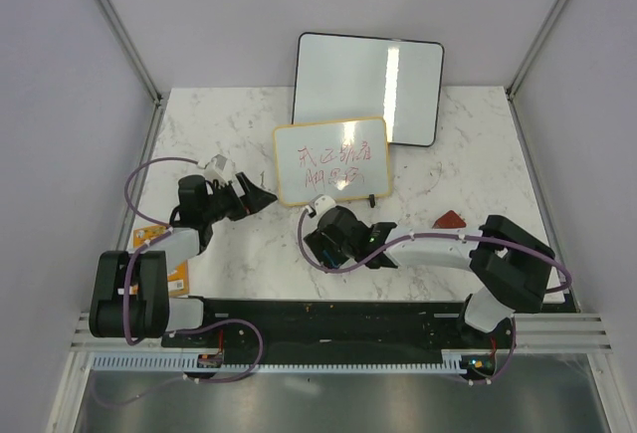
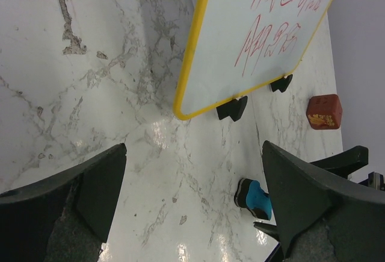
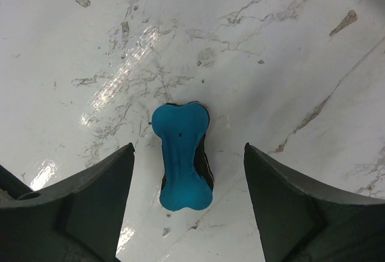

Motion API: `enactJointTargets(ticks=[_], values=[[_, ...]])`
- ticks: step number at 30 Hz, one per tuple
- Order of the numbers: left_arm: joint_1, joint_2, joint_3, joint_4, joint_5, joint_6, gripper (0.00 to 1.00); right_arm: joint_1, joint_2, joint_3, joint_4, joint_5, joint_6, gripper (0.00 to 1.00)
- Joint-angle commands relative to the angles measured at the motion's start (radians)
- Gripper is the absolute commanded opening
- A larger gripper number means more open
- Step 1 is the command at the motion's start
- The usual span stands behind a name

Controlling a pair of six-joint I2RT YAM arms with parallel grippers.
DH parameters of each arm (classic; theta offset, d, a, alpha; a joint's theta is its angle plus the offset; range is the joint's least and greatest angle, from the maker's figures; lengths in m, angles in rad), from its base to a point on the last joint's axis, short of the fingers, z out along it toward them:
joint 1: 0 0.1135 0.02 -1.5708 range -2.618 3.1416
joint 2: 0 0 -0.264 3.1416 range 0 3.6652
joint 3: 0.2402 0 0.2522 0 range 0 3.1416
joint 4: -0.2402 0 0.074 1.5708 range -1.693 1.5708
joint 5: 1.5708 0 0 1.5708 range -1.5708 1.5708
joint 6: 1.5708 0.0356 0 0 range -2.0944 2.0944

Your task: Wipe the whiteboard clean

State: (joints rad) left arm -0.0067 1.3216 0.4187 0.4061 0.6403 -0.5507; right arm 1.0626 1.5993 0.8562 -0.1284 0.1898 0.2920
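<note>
Right jaws wide, straddling the blue eraser (image 3: 180,156) at lower centre of the right wrist view, touching neither flank and holding nothing. Left jaws wide as well and empty, hanging over bare surface (image 2: 90,93), with the whiteboard (image 2: 252,33) at upper right of that view.

From above: whiteboard (image 1: 331,160) at centre frame, propped on two black feet (image 2: 233,108), overlapping the lower left corner of a larger black-framed board (image 1: 368,88). Cannot tell whether the two touch. Red marks (image 1: 331,162) in two rows across the face, whole and unsmudged.

Judging by that, nothing erased yet. Eraser flat on the surface in front of the board, apart from its feet, not yet picked up. Looks like the reach-to-grasp step, very early in the task.

Left to do:
- Close on the eraser and lift it.
- Carry it to the board and wipe both rows clean.
- Possibly steady the frame from the left, the board being only propped on its feet.

Far right of the left wrist view, a red block (image 2: 323,112), well apart from the eraser.
</note>
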Motion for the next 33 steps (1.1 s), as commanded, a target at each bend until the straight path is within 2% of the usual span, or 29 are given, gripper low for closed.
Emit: enactJointTargets(ticks=[1,7,14,19,22,25,26,28,29,33], values=[[0.001,0.008,0.015,0.059,0.042,-0.012,1.00,0.019,0.024,0.041,-0.007,0.063,0.021,0.81],[0.001,0.025,0.017,0.062,0.044,-0.008,1.00,0.027,0.025,0.060,-0.030,0.094,0.010,0.80],[0.001,0.027,0.023,0.057,0.044,-0.003,1.00,0.030,0.059,0.052,-0.040,0.082,0.022,0.65],[0.001,0.015,0.031,0.057,0.036,-0.008,1.00,0.031,0.070,0.063,-0.057,0.077,0.024,0.64],[0.001,0.005,0.041,0.057,0.035,-0.011,1.00,0.031,0.074,0.060,-0.065,0.080,0.030,0.54],[0.001,0.013,0.057,0.063,0.033,-0.014,1.00,0.033,0.073,0.052,-0.065,0.091,0.041,0.34],[0.001,0.017,0.061,0.075,0.032,-0.017,1.00,0.031,0.071,0.052,-0.066,0.103,0.044,0.23],[0.001,0.042,0.080,0.089,0.030,-0.025,1.00,0.031,0.068,0.049,-0.066,0.114,0.050,0.15],[0.001,0.054,0.084,0.102,0.032,-0.028,1.00,0.033,0.064,0.047,-0.066,0.122,0.052,0.08],[0.001,0.106,0.077,0.293,0.044,-0.054,1.00,0.028,0.039,0.046,-0.065,0.193,0.061,0.01]])
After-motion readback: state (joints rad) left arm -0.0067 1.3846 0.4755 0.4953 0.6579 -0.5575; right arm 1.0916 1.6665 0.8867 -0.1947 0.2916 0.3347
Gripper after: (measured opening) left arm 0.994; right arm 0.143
